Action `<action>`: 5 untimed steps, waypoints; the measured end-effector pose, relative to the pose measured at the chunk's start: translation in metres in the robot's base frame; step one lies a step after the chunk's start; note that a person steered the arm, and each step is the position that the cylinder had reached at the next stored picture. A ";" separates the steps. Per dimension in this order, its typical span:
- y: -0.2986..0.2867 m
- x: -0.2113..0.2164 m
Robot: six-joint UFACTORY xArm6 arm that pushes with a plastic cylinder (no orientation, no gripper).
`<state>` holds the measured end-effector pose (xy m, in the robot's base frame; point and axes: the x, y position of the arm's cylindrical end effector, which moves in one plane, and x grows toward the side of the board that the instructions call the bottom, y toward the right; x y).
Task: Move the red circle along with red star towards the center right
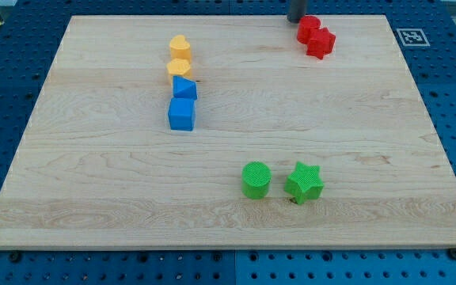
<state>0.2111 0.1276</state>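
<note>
Tip down at the view's top edge of the board, touching or just beside the red circle on its upper-left side. No hand or jaw on this rod, so nothing grasped, only pressed against. Red circle and red star touching each other, star to the lower right of the circle, both near the board's top right corner. Well apart, toward the view's left: a column of four blocks, two yellow ones of unclear shape above two blue ones, the lower blue one a cube. Each touching the next. Near the view's bottom, right of centre: green circle just beside green star, not touching. Marker tag beyond the top right corner.
</note>
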 end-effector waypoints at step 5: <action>0.063 0.107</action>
